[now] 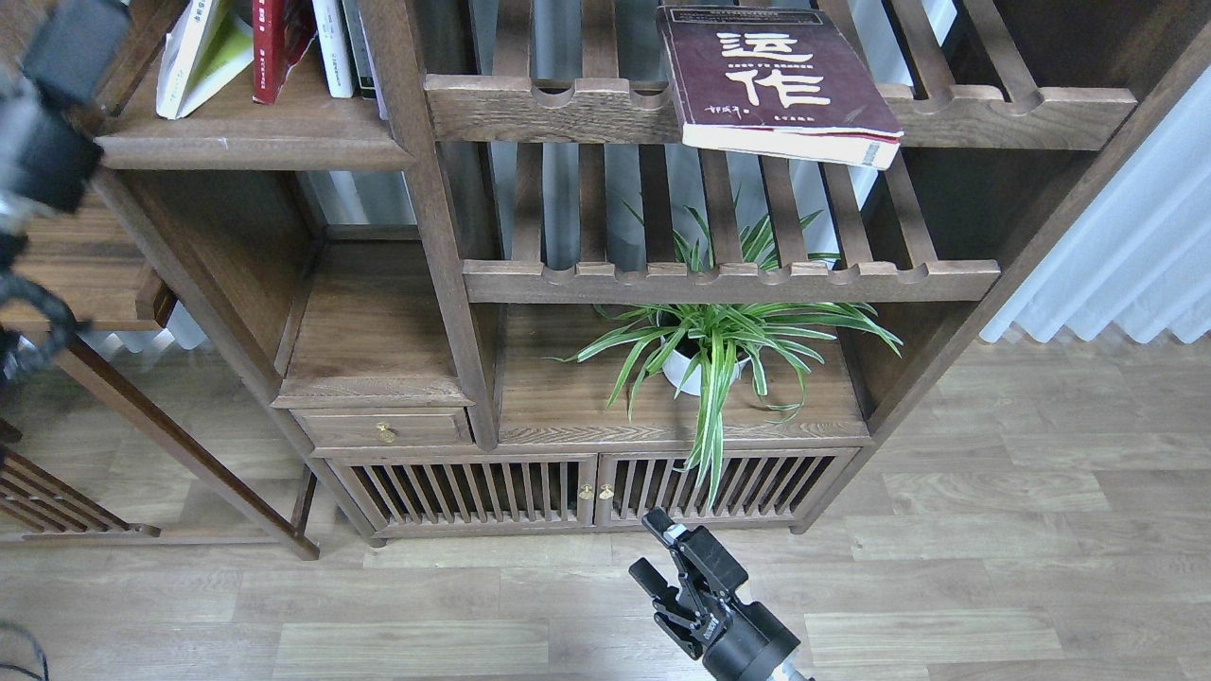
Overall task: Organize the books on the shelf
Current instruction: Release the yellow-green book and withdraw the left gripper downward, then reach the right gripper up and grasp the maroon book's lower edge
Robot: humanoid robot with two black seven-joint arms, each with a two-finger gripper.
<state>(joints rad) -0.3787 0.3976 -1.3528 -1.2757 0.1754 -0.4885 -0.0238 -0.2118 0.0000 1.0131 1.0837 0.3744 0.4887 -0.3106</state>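
On the upper slatted wooden rack with a scalloped front rail [605,112], one thick maroon paperback with large white Chinese characters [771,80] lies flat, face up, its near corner overhanging the rail. To the left, the solid dark-brown plank shelf with a rounded moulded front edge [255,151] carries one lime-yellow paperback [203,52] leaning left, one red paperback [272,43] upright beside it, and at least two pale-spined books [333,43] further right. Below, a second slatted rack [728,281] stands over one green-and-white striped plant in a white pot [705,345]. The right gripper [653,549], low over the plank floor [993,567], has its fingers parted and holds nothing. The left gripper [43,104] is blurred at the frame edge; its opening cannot be told.
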